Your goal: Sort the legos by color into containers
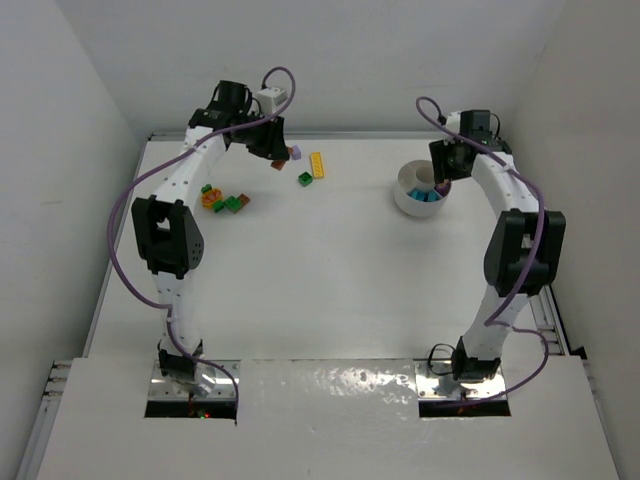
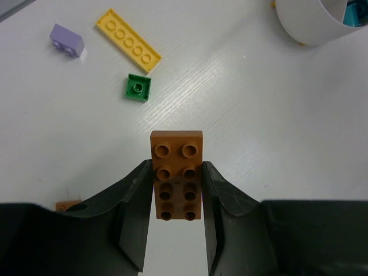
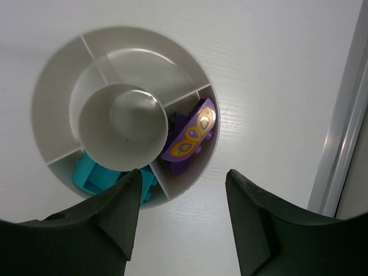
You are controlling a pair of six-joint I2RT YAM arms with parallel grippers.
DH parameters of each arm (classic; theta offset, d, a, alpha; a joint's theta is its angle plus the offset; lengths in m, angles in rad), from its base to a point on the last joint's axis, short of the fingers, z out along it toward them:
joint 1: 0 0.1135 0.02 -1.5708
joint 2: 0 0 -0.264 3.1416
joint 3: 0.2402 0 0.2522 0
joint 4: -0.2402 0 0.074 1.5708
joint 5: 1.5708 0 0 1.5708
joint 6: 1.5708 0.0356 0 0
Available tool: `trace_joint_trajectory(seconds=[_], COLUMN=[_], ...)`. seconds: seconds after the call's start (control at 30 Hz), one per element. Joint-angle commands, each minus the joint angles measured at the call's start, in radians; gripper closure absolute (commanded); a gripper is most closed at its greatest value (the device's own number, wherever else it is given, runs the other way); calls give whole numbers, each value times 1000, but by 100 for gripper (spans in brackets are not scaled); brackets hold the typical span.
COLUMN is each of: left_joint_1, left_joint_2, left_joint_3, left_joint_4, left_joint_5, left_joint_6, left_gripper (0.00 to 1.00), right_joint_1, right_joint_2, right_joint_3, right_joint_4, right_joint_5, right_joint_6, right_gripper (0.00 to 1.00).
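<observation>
A brown lego [image 2: 177, 167] sits lengthwise between the fingers of my left gripper [image 2: 177, 192], which is shut on it left of the table's centre. Beyond it lie a small green lego [image 2: 138, 87], a long yellow plate [image 2: 127, 40] and a pale purple brick [image 2: 67, 41]. The white divided dish [image 3: 52, 86] holds teal legos [image 3: 92, 175] in one wedge and a purple piece with yellow marks [image 3: 192, 135] in the neighbouring wedge. My right gripper [image 3: 183, 175] hovers open over the dish's back right rim, with nothing between its fingers.
A cluster of green, orange and brown legos [image 1: 222, 200] lies to the right of the left arm. The dish [image 1: 408, 195] stands at the far right, close to the table's metal edge rail [image 3: 339, 126]. White walls close in the back and sides.
</observation>
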Motion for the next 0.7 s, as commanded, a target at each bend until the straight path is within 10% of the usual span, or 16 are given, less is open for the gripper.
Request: trace_joint_trajectory(seconds=[0.0, 0.47, 0.67], left_joint_1=[0, -91, -103], left_joint_2=[-59, -71, -68], left_joint_3=[-2, -20, -23], left_joint_4=[27, -6, 45], left_joint_5=[18, 39, 92], left_joint_6=[30, 429, 385], left_gripper=[100, 100, 100], right_joint_1=[-3, 337, 402], right_joint_2=[-121, 19, 137], right_joint_3=[76, 176, 248], right_joint_4=[38, 529, 563], right_joint_5=[-38, -439, -477], right_joint_6=[107, 867, 914], right_gripper=[41, 47, 49])
